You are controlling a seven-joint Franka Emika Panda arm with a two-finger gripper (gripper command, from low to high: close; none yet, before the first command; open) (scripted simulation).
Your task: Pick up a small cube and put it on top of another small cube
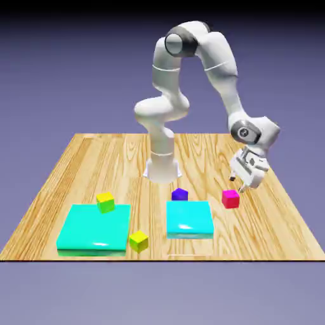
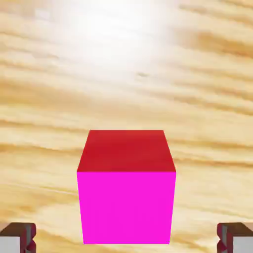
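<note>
Exterior view: the white arm [image 1: 209, 70] reaches down over the wooden table [image 1: 76, 165], its gripper [image 1: 240, 184] hanging just above a magenta cube [image 1: 230, 198] that sits on the bare wood at roughly 4 o'clock from the robot's base [image 1: 162, 166]. A purple cube [image 1: 179, 194] rests against the far edge of the smaller cyan slab [image 1: 189, 218], at about 9 o'clock from the magenta cube. A yellow-green cube [image 1: 106, 202] sits on the far edge of the larger cyan slab [image 1: 94, 226], and a yellow cube [image 1: 139, 240] lies on the table just off that slab's near corner, at 5 o'clock from the yellow-green one.

Hand view: the magenta cube [image 2: 126, 197] fills the lower middle between the two fingertips [image 2: 18, 238], which stand wide apart at the bottom corners, clear of its sides and gripping nothing.
</note>
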